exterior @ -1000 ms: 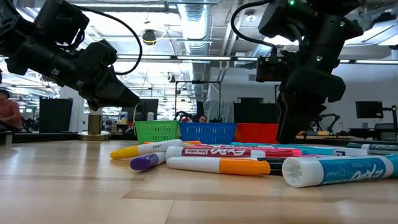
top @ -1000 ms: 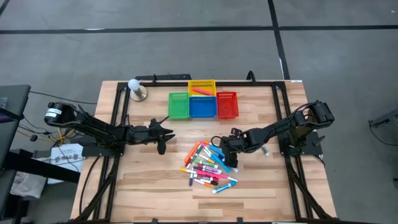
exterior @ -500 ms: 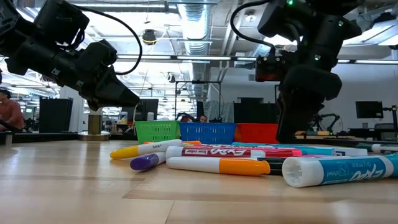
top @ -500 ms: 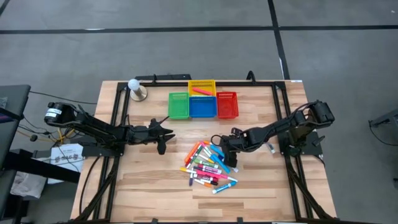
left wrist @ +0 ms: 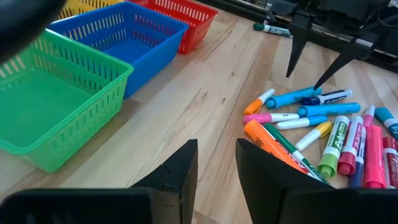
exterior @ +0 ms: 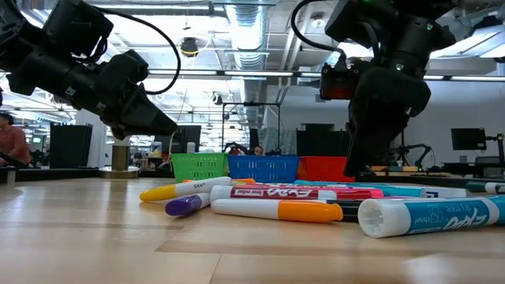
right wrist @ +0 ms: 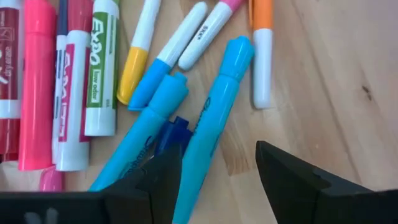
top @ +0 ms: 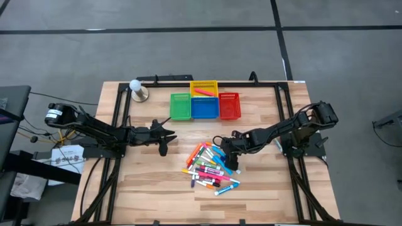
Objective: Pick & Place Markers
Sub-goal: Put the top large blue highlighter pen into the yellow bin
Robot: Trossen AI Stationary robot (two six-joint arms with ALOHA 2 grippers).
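The markers [top: 210,168] lie in a loose pile on the wooden table, caps in pink, orange, green, blue and yellow. My right gripper [right wrist: 217,148] hangs open over the pile's right edge, pointing steeply down. Its fingers stand on either side of a light blue marker [right wrist: 214,118], with a second light blue marker [right wrist: 146,127] beside it. I cannot tell whether they touch it. In the left wrist view its two tips [left wrist: 301,81] show spread just above that marker [left wrist: 293,98]. My left gripper [top: 164,135] waits open, left of the pile, with nothing between its fingers [left wrist: 186,168].
Green [top: 181,105], blue [top: 204,107] and red [top: 229,105] baskets stand in a row behind the pile. Behind them is a yellow basket [top: 204,86] with a pink marker inside. A lone marker [top: 278,145] lies under the right arm. A white knob on a stand [top: 137,90] is at far left.
My right gripper has tipped slightly and edged toward the pile, staying at the same height. The lone marker under the right arm has rolled toward the table's right edge.
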